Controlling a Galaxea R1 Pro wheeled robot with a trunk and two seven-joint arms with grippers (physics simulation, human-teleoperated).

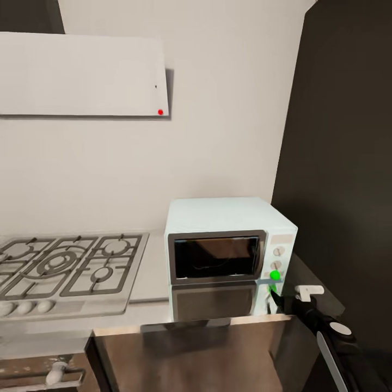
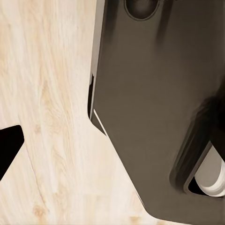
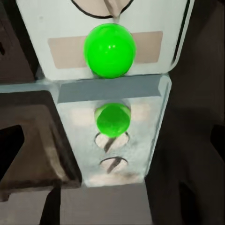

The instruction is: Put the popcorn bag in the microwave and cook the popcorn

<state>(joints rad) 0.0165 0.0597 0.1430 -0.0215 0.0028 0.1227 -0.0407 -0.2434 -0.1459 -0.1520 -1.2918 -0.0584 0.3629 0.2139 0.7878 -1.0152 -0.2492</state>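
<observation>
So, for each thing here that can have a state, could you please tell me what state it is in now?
microwave: door shut, standing on the countertop
dot on the microwave: green, lit
two knobs: pointers roughly upright; setting cannot be told
gas hob: no flame visible
hood: small red light at its corner
right gripper: just below the green dot; open or shut cannot be told

Soft, even light fills the head view; the grey wall [image 1: 218,109] is bright, the tall cabinet [image 1: 348,163] beyond the right hand [image 1: 283,300] dim. The glossy bench [image 1: 155,272] mirrors the microwave [image 1: 228,245], whose glass door carries faint glare. The green dot [image 3: 110,50] glows sharply just ahead of that hand, its reflection beneath it soft and blurred.
</observation>
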